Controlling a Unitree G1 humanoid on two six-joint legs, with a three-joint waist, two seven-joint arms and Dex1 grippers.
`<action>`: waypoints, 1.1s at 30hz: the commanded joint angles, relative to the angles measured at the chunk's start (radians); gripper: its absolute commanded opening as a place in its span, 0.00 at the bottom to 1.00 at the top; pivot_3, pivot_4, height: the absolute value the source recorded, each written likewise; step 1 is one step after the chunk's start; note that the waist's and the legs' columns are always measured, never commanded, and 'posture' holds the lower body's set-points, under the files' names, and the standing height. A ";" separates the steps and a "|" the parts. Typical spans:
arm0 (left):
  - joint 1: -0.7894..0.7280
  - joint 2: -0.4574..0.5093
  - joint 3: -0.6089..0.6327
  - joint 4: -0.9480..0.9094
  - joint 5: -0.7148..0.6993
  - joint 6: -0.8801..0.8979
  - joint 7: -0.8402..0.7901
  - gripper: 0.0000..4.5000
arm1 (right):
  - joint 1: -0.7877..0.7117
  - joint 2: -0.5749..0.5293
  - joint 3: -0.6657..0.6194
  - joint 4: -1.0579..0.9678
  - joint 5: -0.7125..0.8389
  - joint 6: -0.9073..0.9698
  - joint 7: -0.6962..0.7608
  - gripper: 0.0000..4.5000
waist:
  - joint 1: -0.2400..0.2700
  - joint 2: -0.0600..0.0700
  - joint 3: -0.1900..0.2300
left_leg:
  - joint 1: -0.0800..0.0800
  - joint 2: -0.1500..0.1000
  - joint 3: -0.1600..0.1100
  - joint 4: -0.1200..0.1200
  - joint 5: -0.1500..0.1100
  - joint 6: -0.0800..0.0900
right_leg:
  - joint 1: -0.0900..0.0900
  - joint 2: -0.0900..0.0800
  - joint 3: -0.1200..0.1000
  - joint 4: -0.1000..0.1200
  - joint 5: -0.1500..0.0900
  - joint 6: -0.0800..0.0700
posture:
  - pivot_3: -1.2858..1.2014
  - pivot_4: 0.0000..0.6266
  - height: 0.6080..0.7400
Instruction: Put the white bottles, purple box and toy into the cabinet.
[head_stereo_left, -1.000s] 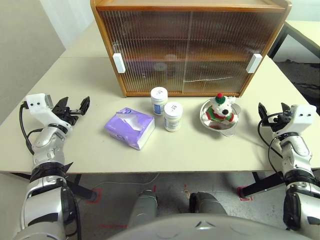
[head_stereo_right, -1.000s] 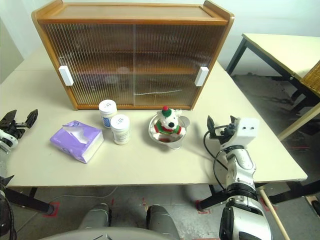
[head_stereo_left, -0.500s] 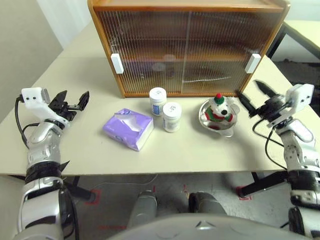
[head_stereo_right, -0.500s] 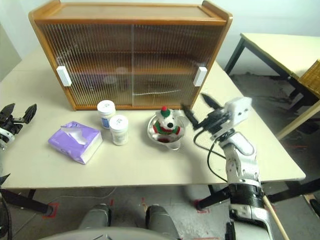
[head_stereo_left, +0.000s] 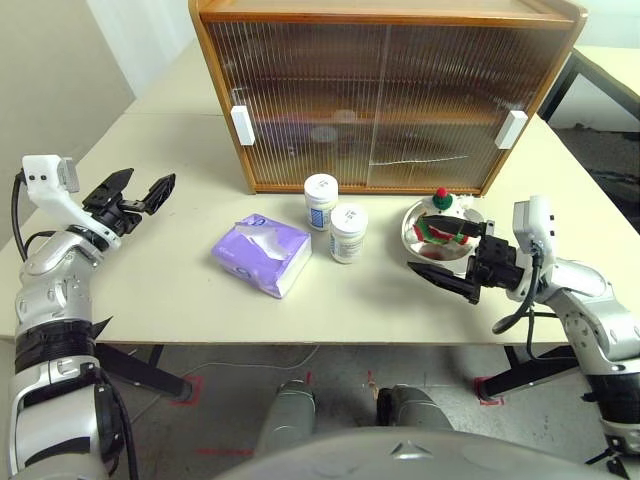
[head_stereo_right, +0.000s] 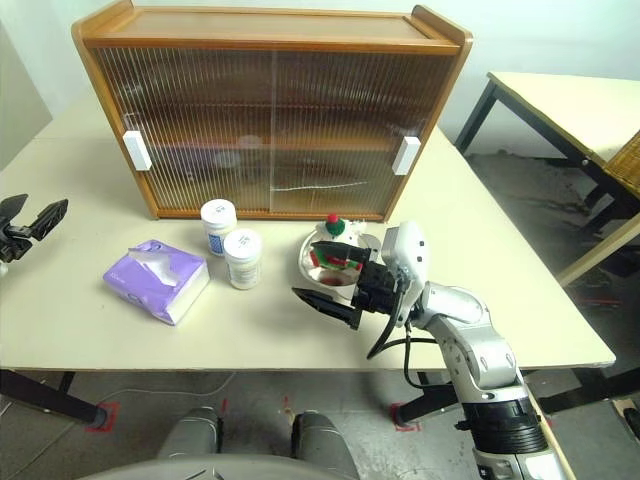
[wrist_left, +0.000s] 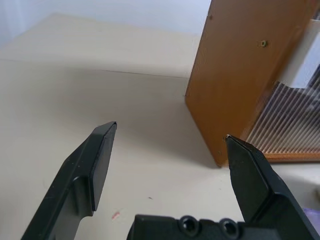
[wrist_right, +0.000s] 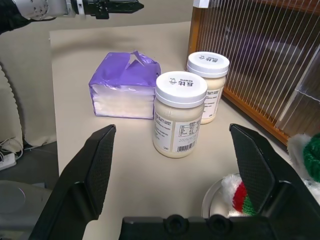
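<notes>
My right hand, fingers apart, sits just beside the small plush white bear toy in its shiny steel bowl, w/ the spread-open left hand well off, so right's nearer.

Looks like a robot test room: plain beige surface, red tape marks on concrete floor.

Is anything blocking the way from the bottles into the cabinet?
Yes. Both ribbed sliding doors of the cabinet are shut, right behind the two bottles. Nothing else stands between them.
</notes>
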 joint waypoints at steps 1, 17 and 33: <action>0.005 0.002 -0.003 -0.041 -0.022 0.046 -0.038 1.00 | -0.019 0.007 0.001 0.004 -0.017 0.003 -0.012 1.00 | 0.001 0.000 0.000 | 0.000 0.000 -0.001 0.000 0.000 0.000 | 0.000 0.000 0.000 0.000 0.000 0.000 | 0.59 0.10 1.00; -0.162 -0.112 -0.107 -0.191 -0.019 0.128 -0.018 1.00 | -0.052 0.062 -0.028 -0.018 -0.020 -0.002 -0.128 1.00 | 0.010 -0.003 -0.002 | 0.000 0.000 -0.001 0.000 0.005 0.005 | 0.001 0.002 0.002 0.000 0.000 0.000 | 0.58 0.08 1.00; -0.219 -0.150 -0.145 -0.083 0.071 0.035 0.052 0.37 | -0.049 0.086 -0.025 0.004 -0.041 -0.045 -0.145 1.00 | 0.005 -0.004 -0.002 | 0.000 0.000 -0.002 0.001 0.009 0.012 | 0.001 0.004 0.003 0.000 0.001 -0.001 | 0.57 0.08 1.00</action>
